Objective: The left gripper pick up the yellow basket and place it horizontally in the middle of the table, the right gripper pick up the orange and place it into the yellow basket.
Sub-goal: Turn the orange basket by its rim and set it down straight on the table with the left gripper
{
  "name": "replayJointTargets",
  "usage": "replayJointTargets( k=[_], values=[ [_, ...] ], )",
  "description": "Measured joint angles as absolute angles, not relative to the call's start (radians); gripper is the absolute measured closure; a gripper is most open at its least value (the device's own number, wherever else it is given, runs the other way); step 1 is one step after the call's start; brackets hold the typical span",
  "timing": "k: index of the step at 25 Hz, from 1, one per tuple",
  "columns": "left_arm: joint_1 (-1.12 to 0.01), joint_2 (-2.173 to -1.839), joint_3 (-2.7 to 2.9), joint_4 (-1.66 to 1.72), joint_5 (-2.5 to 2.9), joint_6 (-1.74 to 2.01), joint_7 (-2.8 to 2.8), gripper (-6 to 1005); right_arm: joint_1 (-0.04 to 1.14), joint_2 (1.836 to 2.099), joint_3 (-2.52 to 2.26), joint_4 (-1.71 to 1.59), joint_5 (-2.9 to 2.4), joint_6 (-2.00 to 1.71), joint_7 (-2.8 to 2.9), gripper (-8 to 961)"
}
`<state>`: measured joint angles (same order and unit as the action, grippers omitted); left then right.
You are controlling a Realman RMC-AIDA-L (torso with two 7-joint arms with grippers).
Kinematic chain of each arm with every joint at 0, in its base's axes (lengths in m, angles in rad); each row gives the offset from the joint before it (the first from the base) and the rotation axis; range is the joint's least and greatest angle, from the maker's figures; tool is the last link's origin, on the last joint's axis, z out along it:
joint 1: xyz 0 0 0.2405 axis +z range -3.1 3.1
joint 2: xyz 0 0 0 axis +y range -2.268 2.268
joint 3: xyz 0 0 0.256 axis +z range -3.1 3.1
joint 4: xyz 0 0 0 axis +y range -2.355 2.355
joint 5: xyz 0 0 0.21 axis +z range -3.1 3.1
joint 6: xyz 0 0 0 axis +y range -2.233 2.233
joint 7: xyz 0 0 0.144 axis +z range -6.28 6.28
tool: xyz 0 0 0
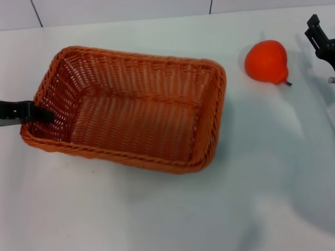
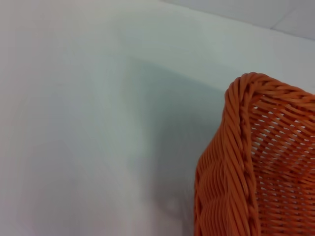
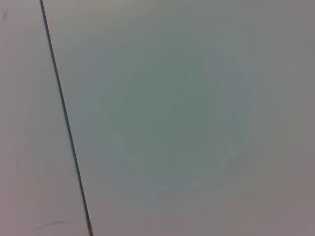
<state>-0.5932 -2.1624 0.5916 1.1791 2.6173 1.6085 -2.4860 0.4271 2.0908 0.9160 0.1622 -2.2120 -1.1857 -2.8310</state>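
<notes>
At the far left of your head view, the left tool [image 1: 37, 113] reaches in from the edge at the short left end of the yellow basket [image 1: 131, 110], with one dark finger tip lying inside against the woven wall just under the braided rim; the rest of the tool sits outside the rim, so it looks pinched on that wall, though you see only this one tip clearly. The basket rests on the white table [image 1: 157, 219], left of centre, its long side running roughly across your view and turned a little, the right end nearer to you than the left end. It holds nothing. Your left wrist view shows one rounded corner of the basket [image 2: 246, 162] close up, with bare table [image 2: 88, 123] beside it and none of the tool's own fingers. Moving right, the orange [image 1: 267, 61] lies on the table beyond the basket's right end, apart from it, its short dark stem pointing towards the right and slightly towards you. At the far right edge, the right tool [image 1: 320, 39] hangs near the orange without touching it; its fingers are spread. Your right wrist view shows only a pale surface crossed by a thin dark seam [image 3: 64, 123].
</notes>
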Motion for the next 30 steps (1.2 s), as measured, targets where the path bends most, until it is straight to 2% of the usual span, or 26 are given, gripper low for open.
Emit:
replayJointTargets(
  k=[7, 30],
  values=[
    [-0.554, -2.164, 0.595, 1.187, 2.555, 1.575, -2.508, 861, 0.427, 2.091, 0.919, 0.16, -2.212, -1.18, -2.832, 8],
    [-0.549, -2.163, 0.632, 1.179, 2.592, 1.474, -2.537, 860, 0.433, 2.091, 0.922, 0.16, -2.212, -1.172, -2.832, 8]
  ],
)
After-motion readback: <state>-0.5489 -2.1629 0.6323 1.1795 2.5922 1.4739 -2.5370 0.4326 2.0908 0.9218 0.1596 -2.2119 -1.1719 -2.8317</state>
